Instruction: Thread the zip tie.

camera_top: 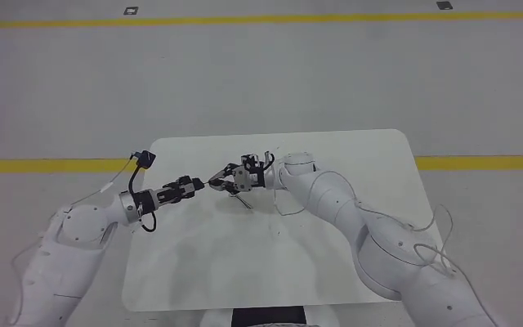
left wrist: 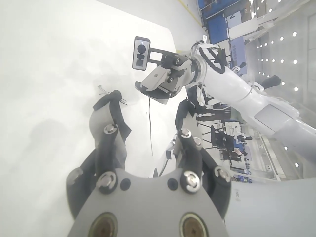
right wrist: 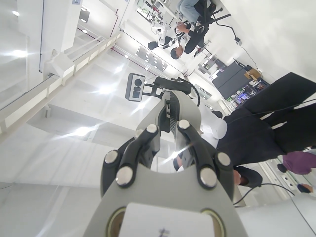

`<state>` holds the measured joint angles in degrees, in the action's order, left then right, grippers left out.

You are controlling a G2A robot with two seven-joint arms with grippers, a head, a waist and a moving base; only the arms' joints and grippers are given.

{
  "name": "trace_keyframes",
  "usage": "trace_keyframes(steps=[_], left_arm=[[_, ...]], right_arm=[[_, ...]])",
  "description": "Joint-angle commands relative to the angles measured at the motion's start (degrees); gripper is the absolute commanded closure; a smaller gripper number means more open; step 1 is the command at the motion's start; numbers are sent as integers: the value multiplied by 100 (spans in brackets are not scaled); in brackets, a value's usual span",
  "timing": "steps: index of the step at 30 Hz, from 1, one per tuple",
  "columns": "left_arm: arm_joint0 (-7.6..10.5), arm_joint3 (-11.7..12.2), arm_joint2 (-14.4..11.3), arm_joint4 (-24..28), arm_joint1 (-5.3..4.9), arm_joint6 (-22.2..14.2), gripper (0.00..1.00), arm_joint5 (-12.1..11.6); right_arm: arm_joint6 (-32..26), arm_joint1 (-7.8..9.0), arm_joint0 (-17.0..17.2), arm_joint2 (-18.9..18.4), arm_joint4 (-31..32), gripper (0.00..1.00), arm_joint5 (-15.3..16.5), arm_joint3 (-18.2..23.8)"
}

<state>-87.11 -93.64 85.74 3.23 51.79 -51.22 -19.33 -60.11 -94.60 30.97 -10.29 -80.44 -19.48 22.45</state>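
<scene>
The right gripper (camera_top: 217,182) is clenched on a thin black zip tie (left wrist: 149,124), a straight, smooth strand hanging from its grey fingertips over the matte white table (camera_top: 343,253). The left gripper (left wrist: 148,100) is spread wide, its fingers (left wrist: 112,109) wrapped in black cloth, with the strand reaching into their gap.

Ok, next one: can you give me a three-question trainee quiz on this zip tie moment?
1. True or false: the left claw is shut.
2. The zip tie hangs from: A) the left claw, B) the right claw, C) neither.
3. Fill in: both claws are above a white ____.

Key: 1 false, its fingers stand apart; 2 B; 3 table.
</scene>
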Motion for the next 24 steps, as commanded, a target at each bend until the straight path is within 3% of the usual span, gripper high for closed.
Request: trace_keyframes(steps=[1, 7, 10, 13, 24], left_arm=[[8, 8, -26, -6, -2, 14, 58, -4], [27, 39, -90, -47, -8, 71, 65, 0], [34, 50, -112, -35, -12, 79, 78, 9], [44, 66, -129, -25, -17, 93, 82, 14], [71, 94, -161, -9, -38, 115, 84, 11]], right_arm=[[15, 5, -9, 55, -78, 100, 0, 19], [69, 21, 3, 55, -107, 100, 0, 100], [89, 28, 9, 55, -121, 100, 0, 125], [97, 35, 20, 55, -121, 100, 0, 152], [126, 50, 53, 55, -84, 100, 0, 206]])
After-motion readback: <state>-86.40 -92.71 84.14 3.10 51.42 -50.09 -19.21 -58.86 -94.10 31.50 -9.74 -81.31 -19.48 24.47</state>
